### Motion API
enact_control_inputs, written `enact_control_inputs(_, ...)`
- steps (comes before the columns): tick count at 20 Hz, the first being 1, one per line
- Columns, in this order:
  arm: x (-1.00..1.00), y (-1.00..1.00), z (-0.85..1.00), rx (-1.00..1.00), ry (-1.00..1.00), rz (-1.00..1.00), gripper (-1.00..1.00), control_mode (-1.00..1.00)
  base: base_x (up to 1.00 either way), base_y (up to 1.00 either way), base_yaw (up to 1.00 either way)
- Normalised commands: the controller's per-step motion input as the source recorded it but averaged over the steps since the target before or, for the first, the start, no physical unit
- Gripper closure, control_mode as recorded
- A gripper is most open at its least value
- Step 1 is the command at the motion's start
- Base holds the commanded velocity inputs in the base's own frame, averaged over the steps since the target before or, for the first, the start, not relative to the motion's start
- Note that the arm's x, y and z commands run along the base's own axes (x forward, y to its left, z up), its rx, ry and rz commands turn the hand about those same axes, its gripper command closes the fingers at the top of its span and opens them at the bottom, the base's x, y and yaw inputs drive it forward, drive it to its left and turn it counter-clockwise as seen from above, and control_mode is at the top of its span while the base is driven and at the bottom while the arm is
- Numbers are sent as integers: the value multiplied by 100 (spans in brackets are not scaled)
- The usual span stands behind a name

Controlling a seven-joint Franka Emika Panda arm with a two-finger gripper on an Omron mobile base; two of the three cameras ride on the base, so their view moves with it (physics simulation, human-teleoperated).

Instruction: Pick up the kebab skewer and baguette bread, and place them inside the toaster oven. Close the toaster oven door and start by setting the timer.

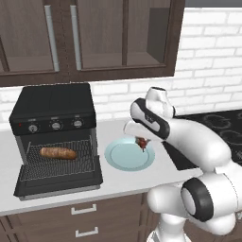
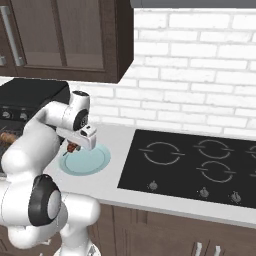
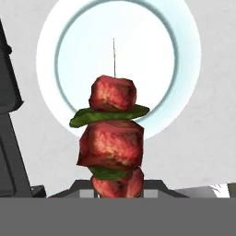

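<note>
The kebab skewer (image 3: 112, 138), red meat chunks with green slices on a thin stick, hangs from my gripper (image 1: 140, 141), which is shut on it just above the pale blue plate (image 1: 124, 159). The skewer (image 2: 72, 147) points down at the plate (image 2: 92, 161). The golden-brown baguette bread (image 1: 58, 153) lies on the wire rack inside the black toaster oven (image 1: 53, 109). The toaster oven door (image 1: 59, 183) is folded down flat, open, left of the plate.
A black cooktop (image 2: 195, 167) is set into the counter to the right of the plate. Dark wood cabinets (image 1: 90, 38) hang above the oven. The white brick wall (image 2: 200, 75) runs behind. The counter's front edge lies near the plate.
</note>
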Motion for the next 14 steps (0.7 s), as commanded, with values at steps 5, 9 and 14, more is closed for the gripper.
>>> enact_control_inputs(5, -61, 46, 39, 8, 0, -32, 100, -100, 0, 0, 0)
enact_control_inputs(9, -56, 40, 38, 9, 0, -45, 100, -100, 0, 0, 0)
enact_control_inputs(14, -44, 27, 46, 12, 0, -53, 100, -100, 0, 0, 0)
